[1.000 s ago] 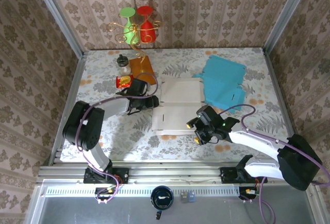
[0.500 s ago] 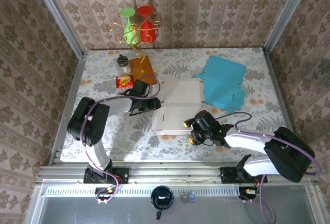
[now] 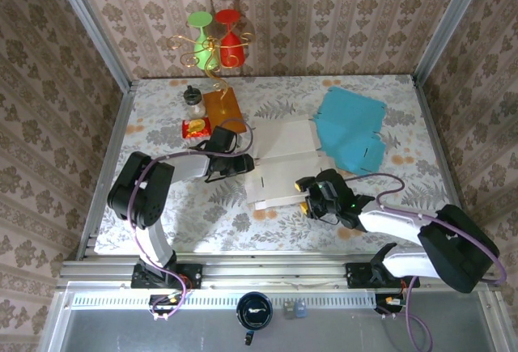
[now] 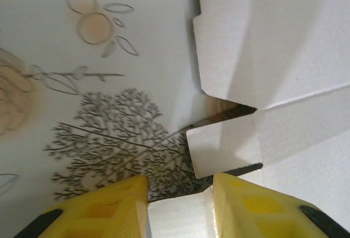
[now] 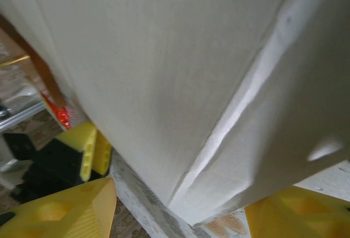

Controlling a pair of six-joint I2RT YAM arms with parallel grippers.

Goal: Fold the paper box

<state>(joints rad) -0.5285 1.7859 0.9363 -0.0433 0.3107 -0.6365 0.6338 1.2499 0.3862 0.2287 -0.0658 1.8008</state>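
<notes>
Box [image 3: 285, 158] lies at centre of table [image 3: 186, 214], mostly flat. 1 near panel is lifted and no walls are formed, so folding appears to be at an early stage. Left gripper [image 3: 241, 163] has a side flap between its fingers; whether it is clamped cannot be told. Right gripper [image 3: 311, 195] is spread wide, straddling the near edge.

Matt white paper box [image 3: 279, 172]; smooth printed table [image 3: 202, 206]; yellow plastic fingers [image 4: 104, 213].
</notes>
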